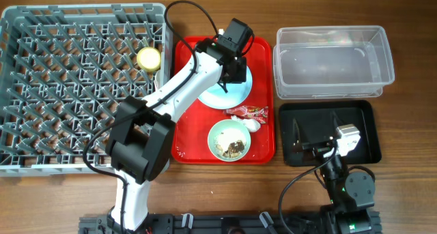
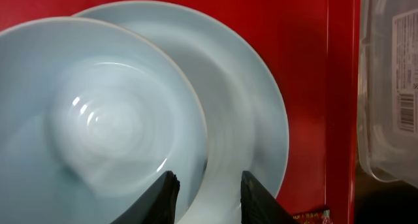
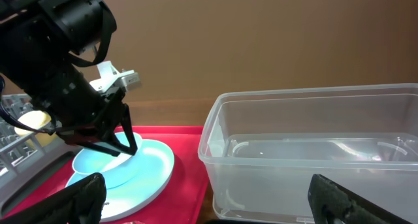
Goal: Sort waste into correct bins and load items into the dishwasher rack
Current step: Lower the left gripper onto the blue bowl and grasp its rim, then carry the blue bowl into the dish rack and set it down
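The left claw (image 2: pixel 208 196) is closing on the rim of a pale blue round bowl (image 2: pixel 98 126) above the light blue round plate (image 2: pixel 251 106). The right claw (image 3: pixel 206 198) gapes wide. To the left claw's right, the clear plastic rectangular tub (image 2: pixel 392 93) bears an unreadable label.

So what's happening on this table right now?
The left hand is closing on the rim of a light blue dish over the plate on the red tray. The right hand waits open above the black tray. A yellow cup already sits in the grey rack.

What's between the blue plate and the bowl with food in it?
In the overhead view, the red-and-white wrapper and white tissue lie between the plate and the bowl.
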Controlling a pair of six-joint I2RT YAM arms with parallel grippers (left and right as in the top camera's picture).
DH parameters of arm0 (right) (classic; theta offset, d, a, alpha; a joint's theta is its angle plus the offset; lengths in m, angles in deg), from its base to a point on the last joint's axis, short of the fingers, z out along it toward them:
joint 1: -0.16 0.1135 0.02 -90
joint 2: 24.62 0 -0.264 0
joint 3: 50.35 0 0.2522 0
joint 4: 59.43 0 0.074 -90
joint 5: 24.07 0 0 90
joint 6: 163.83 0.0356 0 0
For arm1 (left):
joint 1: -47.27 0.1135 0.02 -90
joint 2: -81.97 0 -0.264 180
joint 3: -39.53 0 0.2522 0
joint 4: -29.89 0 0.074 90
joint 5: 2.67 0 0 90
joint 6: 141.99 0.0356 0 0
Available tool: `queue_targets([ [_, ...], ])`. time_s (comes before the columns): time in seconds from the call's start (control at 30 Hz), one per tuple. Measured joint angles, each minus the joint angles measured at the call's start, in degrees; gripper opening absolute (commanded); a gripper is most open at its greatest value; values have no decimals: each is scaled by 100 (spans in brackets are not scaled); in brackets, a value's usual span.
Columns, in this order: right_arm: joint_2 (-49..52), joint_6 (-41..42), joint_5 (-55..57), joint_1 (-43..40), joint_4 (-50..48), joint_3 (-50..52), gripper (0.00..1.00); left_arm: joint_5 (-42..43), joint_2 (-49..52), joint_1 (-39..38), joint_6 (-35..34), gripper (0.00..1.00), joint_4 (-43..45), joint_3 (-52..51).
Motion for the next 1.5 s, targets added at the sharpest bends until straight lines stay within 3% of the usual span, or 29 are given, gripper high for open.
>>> queue_targets([
  [0.33, 0, 0, 0, 0, 0, 0, 100, -63, 31, 0, 2, 23, 546, -455],
  [0.47, 0, 0, 0, 0, 0, 0, 100, -68, 31, 0, -2, 16, 636, -498],
  [0.57, 0, 0, 0, 0, 0, 0, 100, -107, 31, 0, 4, 4, 651, -625],
  [0.9, 0, 0, 0, 0, 0, 0, 99, -166, -140, 13, 44, 4, 691, -656],
  [1.03, 0, 0, 0, 0, 0, 0, 100, 741, -903, 212, 109, 4, 599, -723],
  [1.1, 0, 0, 0, 0, 2, 0, 100, 1685, -1526, 577, 186, 4, 225, -728],
  [1.27, 0, 0, 0, 0, 2, 0, 100, 4006, -2900, 2527, 822, 4, -1034, -667],
  [1.37, 0, 0, 0, 0, 0, 0, 100, 5108, -2999, 3893, 1615, 4, -2192, -662],
  [1.5, 0, 0, 2, 0, 0, 0, 100, 6124, -2780, 4959, 2734, 4, -3053, -933],
])
